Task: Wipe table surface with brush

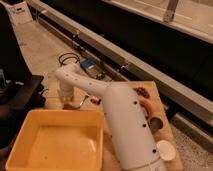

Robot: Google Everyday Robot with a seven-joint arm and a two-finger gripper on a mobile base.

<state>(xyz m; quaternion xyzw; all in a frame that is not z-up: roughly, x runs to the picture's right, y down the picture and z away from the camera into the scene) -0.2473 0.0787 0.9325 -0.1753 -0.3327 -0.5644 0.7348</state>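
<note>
Your gripper is low over the table surface, just past the yellow tray's far rim. Fingers closed; contents unreadable. Bare planks show right of the arm.

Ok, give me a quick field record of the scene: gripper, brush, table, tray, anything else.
gripper: shut, low over the far left of the table surface, just past the tray's far rim
brush: small dark thing by the gripper, cannot tell if it is the brush or if it is held
table surface: light wooden planks
yellow plastic tray: near left, nothing in it
right side: dark bowl, white cup
</note>
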